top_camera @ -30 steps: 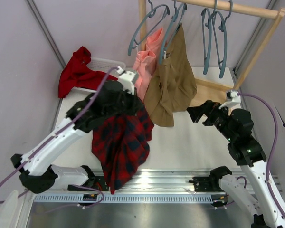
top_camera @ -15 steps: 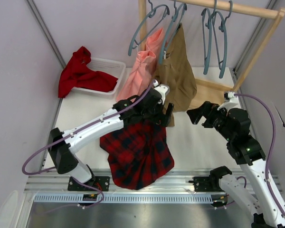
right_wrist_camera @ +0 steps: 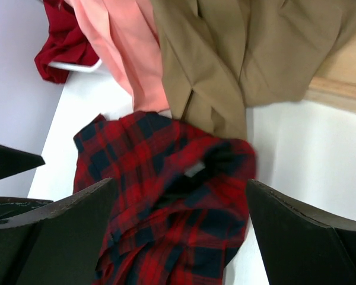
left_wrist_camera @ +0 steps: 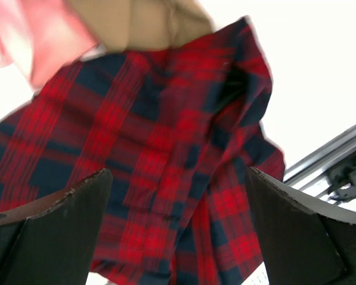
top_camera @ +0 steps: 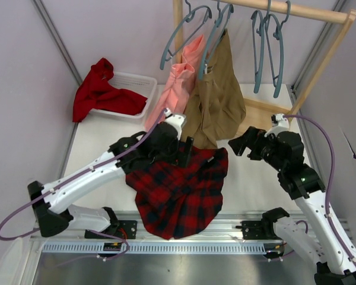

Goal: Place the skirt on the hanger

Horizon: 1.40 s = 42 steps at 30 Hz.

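Here the left gripper (left_wrist_camera: 177, 177) gapes wide and empty over the skirt (top_camera: 181, 190).

Stretches left arm (top_camera: 101, 172) forward and inward, left gripper (top_camera: 186, 152) spread wide, apparently angled downward. Holds right arm (top_camera: 308, 184) bent at elbow, right gripper (top_camera: 237, 146) aimed leftward, jaws equally wide apart.

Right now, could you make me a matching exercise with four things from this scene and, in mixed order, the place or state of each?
1 skirt
2 red cloth
3 tan garment
4 left gripper

A hangs from the wooden rail
B open, above the skirt
C spread on the table
D draped over the white basket

Pairs: 1-C, 2-D, 3-A, 4-B
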Tool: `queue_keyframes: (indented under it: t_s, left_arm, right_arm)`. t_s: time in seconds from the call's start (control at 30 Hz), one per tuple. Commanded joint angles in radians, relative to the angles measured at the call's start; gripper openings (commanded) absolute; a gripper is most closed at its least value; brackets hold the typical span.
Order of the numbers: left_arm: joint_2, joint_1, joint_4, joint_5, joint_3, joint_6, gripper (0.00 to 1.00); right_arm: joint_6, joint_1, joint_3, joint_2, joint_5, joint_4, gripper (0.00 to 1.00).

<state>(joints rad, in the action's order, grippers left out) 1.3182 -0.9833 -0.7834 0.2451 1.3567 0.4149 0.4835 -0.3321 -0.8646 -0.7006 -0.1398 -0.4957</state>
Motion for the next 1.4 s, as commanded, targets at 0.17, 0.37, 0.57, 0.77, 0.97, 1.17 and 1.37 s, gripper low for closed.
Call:
queue_keyframes:
  t_s: [0.17, 0.37, 0.57, 0.77, 0.97, 1.17, 1.37]
  left_arm:
    - [-0.148, 0.000, 0.122, -0.055, -0.397, 0.052, 0.95]
    - [-0.180, -0.002, 0.142, -0.055, -0.465, 0.016, 0.87]
    - [-0.137, -0.006, 0.134, -0.023, -0.522, 0.038, 0.83]
    - [-0.163, -0.018, 0.173, -0.035, -0.576, 0.041, 0.80]
    - [-0.136, -0.077, 0.196, -0.011, -0.582, 0.042, 0.76]
    - [-0.105, -0.124, 0.180, 0.013, -0.561, 0.033, 0.77]
    - [-0.070, -0.135, 0.167, 0.121, -0.579, 0.067, 0.65]
  right_arm:
    - [0.043, -0.152, 0.004, -0.134, 0.006, 0.075, 0.99]
    - [0.131, -0.324, -0.014, -0.275, 0.244, 0.008, 0.94]
    - [0.221, -0.328, -0.010, -0.378, 0.310, -0.053, 0.87]
    - [0.257, -0.329, -0.005, -0.415, 0.299, -0.018, 0.82]
    - [0.257, -0.329, 0.003, -0.439, 0.310, 0.020, 0.79]
    - [0.268, -0.328, 0.004, -0.459, 0.339, 0.017, 0.76]
    - [0.276, -0.328, 0.022, -0.428, 0.344, 0.010, 0.77]
